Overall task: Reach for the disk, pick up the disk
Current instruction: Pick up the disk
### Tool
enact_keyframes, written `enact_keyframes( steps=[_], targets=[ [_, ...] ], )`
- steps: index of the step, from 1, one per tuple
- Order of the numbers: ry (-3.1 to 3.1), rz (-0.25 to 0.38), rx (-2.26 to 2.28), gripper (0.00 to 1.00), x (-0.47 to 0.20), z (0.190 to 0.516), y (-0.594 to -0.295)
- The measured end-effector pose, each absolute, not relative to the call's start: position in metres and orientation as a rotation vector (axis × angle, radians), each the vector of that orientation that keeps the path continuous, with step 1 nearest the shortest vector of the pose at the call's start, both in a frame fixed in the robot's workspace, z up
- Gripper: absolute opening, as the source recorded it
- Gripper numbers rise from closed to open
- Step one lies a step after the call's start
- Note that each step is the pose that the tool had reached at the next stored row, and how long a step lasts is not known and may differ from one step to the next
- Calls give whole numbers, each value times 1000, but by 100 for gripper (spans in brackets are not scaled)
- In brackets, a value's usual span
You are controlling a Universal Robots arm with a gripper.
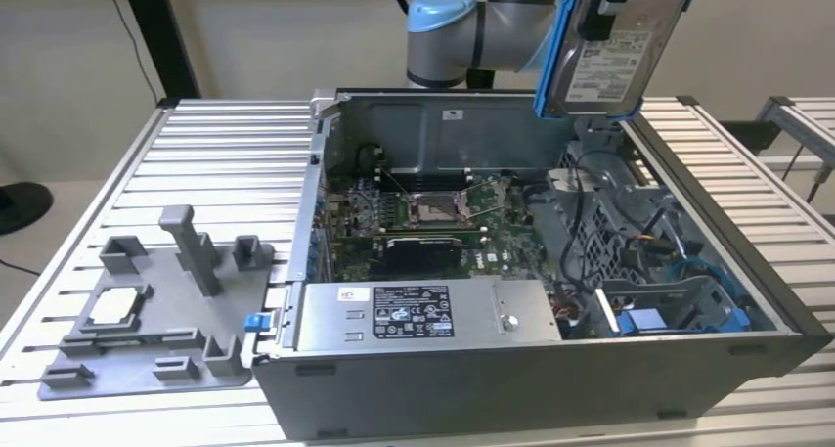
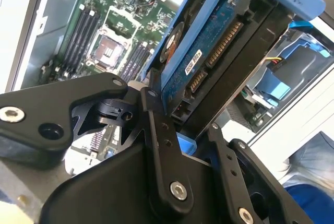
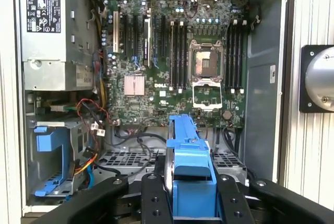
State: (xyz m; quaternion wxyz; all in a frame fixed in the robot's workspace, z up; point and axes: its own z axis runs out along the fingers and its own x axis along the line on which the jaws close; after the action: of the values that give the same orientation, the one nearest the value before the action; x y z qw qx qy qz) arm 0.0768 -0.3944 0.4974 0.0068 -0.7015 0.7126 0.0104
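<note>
The gripper (image 3: 190, 195) grasps the disk (image 1: 611, 51) by its blue frame. It hangs high above the open computer case (image 1: 549, 369), far side.

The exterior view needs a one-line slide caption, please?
Gripper holds the disk aloft above the open computer case.

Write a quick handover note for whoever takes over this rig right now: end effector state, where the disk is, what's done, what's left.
End effector: shut on the silver-grey metal disk in its bright blue plastic bracket, gripping it edge-on.
Disk: held in the air above the open grey metal computer case, clear of the blue drive bay inside it.
Done: reach and pick-up.
Left: nothing of the stated task; the disk is not set down anywhere.
</note>
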Motion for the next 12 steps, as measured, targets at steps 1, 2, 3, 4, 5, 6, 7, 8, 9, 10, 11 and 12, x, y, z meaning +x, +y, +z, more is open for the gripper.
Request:
enact_keyframes(
  steps=[1, 2, 3, 4, 5, 6, 7, 8, 9, 10, 11, 12],
  targets=[
    [2229, 33, -2194, 0, 77, 497, -395],
    [2229, 33, -2195, 0, 77, 497, -396],
    [2229, 33, -2195, 0, 77, 497, -397],
    [2229, 33, -2194, 0, 77, 497, -398],
    [2229, 33, -2195, 0, 77, 497, -399],
    [2229, 33, -2195, 0, 77, 497, -399],
    [2229, 33, -2195, 0, 77, 497, -400],
    [2229, 33, -2195, 0, 77, 497, -400],
    [2229, 33, -2195, 0, 77, 497, -401],
    [2229, 33, -2195, 0, 77, 497, -401],
    [2229, 33, -2195, 0, 77, 497, -401],
    [2229, 34, -2195, 0, 78, 497, -402]
  ],
)
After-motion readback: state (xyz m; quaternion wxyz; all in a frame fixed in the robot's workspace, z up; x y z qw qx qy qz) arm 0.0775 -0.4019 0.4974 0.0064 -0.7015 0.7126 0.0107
